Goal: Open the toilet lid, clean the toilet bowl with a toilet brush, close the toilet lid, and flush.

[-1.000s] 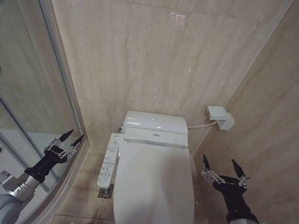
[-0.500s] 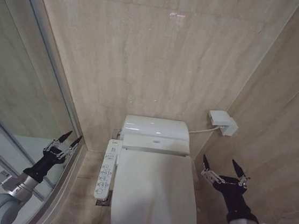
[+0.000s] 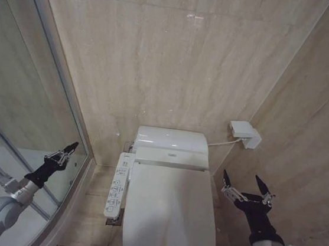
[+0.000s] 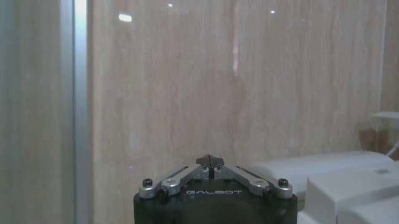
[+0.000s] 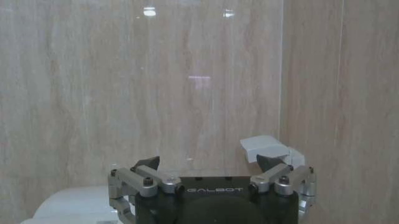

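The toilet lid [image 3: 168, 218] lies shut over the toilet bowl, which is hidden beneath it. A white button panel [image 3: 117, 186] runs along the toilet's left side. The toilet brush is out of view. My left gripper [image 3: 71, 147] hangs left of the toilet beside the shower glass, fingers shut on nothing; the left wrist view shows the left gripper [image 4: 210, 161] with its tips meeting. My right gripper [image 3: 244, 182] is held right of the lid near the side wall, open and empty, and the right wrist view shows the right gripper [image 5: 209, 163] with its fingers spread.
A curved glass shower enclosure [image 3: 23, 113] stands close on the left. A white wall box [image 3: 245, 134] with a cable sits right of the toilet's rear unit [image 3: 171, 140]. Beige tiled walls close in behind and on the right.
My left gripper has shut and drawn back to the left. The head camera tilted up a second ago, then held still. The right arm has not moved.
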